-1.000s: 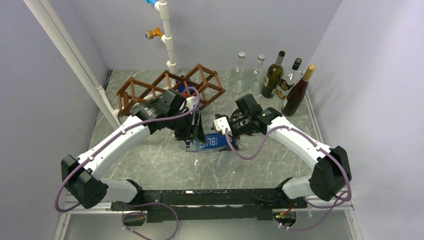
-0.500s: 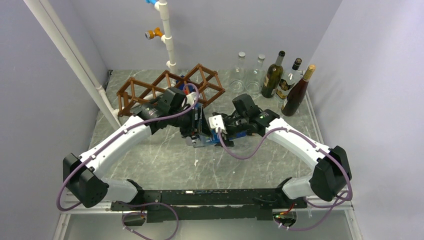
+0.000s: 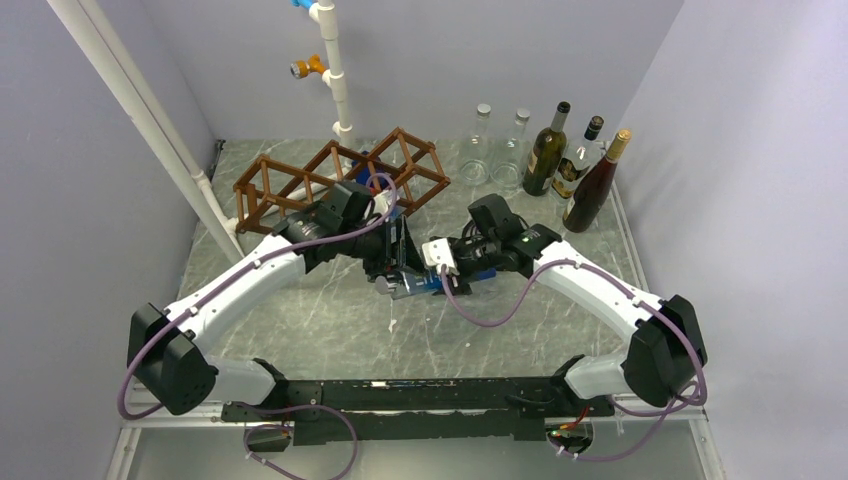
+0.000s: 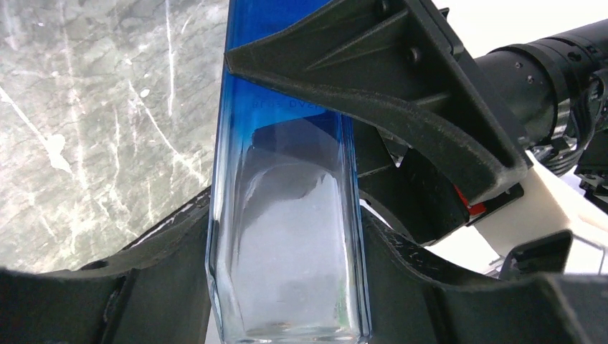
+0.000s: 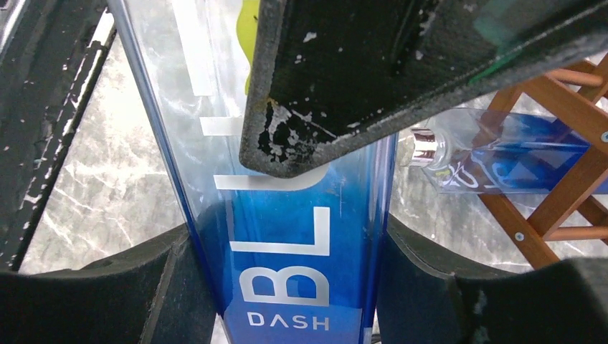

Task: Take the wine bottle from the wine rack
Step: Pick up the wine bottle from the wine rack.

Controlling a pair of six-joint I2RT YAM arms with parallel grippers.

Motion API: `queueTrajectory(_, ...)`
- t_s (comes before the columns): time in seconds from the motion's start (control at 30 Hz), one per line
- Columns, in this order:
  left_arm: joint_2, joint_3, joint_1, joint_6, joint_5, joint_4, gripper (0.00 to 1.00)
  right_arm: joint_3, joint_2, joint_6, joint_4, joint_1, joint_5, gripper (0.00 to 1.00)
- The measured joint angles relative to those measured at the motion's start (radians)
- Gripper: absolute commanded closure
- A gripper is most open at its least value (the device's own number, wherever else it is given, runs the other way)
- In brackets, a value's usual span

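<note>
We read large white letters "BL" on the blue-tinted square glass bottle (image 5: 287, 287) in the right wrist view, with "DASH" in smaller white capitals beneath them. In the left wrist view it carries a faint embossed line we cannot make out. Labels on the dark wine bottles (image 3: 545, 155) at the back of the desk (image 3: 330, 320) are too small to read.

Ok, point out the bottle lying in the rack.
The blue bottle inside the wine rack. The other blue bottle is gripped outside it; the back-row bottles stand upright.

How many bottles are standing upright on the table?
5, rowed back right: left clear glass bottle, right clear glass bottle, dark green bottle, black-capped pale bottle, gold-capped reddish-brown bottle.
</note>
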Motion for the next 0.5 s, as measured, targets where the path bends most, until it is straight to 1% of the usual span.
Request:
queueTrajectory(0.07,-0.004,-0.021,0.000,-0.018,0.014,0.031,0.45,-0.002,0.000,-0.001,-0.012,-0.013,-0.018,1.00)
queueTrajectory(0.17,-0.016,-0.058,0.002,-0.050,0.033,0.086,0.32,-0.002,-0.001,-0.003,-0.029,-0.033,-0.047,1.00)
queueTrajectory(0.23,-0.022,-0.079,0.003,-0.065,0.042,0.123,0.20,-0.002,-0.003,-0.007,-0.036,-0.047,-0.067,1.00)
queueTrajectory(0.27,-0.026,-0.087,0.004,-0.059,0.048,0.142,0.13,-0.002,-0.003,-0.007,-0.043,-0.053,-0.078,1.00)
queueTrajectory(0.33,-0.038,-0.098,0.003,-0.052,0.057,0.196,0.02,-0.003,-0.003,0.000,-0.068,-0.070,-0.110,1.00)
queueTrajectory(0.37,-0.048,-0.100,0.003,-0.049,0.057,0.225,0.01,-0.006,-0.004,0.002,-0.080,-0.079,-0.126,1.00)
queueTrajectory(0.5,-0.095,-0.104,0.002,-0.039,0.048,0.296,0.00,-0.014,-0.005,0.031,-0.112,-0.121,-0.154,1.00)
